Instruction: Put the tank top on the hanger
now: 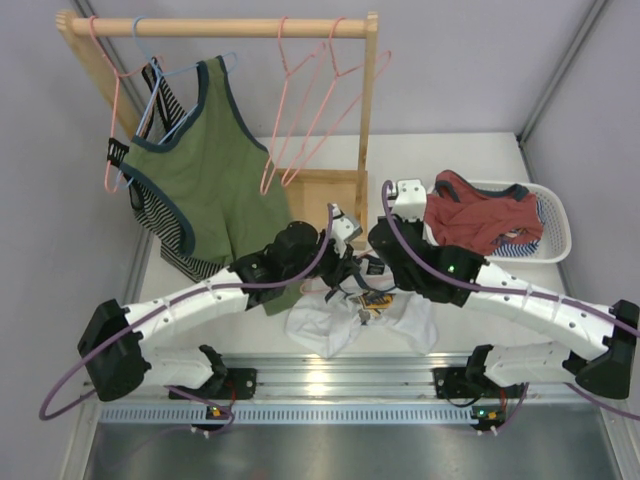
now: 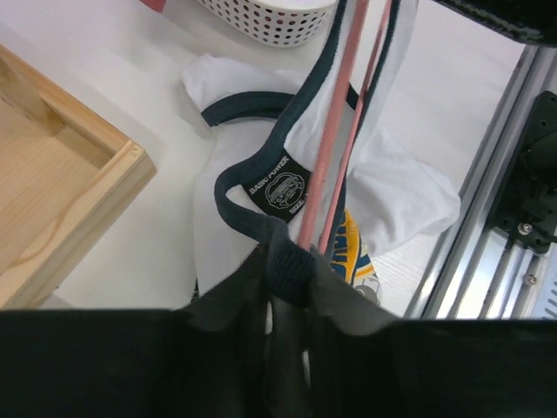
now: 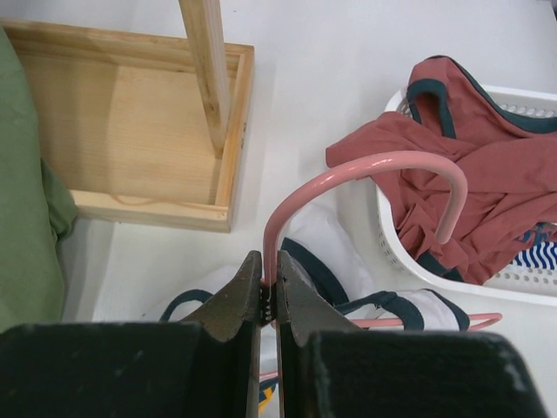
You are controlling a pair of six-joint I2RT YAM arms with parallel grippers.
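The white tank top [image 1: 330, 325] with navy trim lies crumpled on the table between the two arms, near the front edge. My left gripper [image 2: 287, 270] is shut on the navy neck trim of the tank top [image 2: 392, 187], just below its label. Two bars of the pink hanger [image 2: 335, 122] run through the neck opening. My right gripper [image 3: 270, 279] is shut on the neck of the hanger [image 3: 365, 164], whose hook curves up and to the right above the tank top [image 3: 322, 235]. In the top view the left gripper [image 1: 340, 280] and right gripper [image 1: 394, 226] meet over the garment.
A wooden rack [image 1: 368, 110] stands behind on its tray base [image 1: 325, 195], carrying an olive green top [image 1: 210, 170] and spare pink hangers [image 1: 310, 100]. A white basket [image 1: 555, 215] holding a red garment [image 1: 480, 215] sits at the right. An aluminium rail [image 1: 330, 375] lines the near edge.
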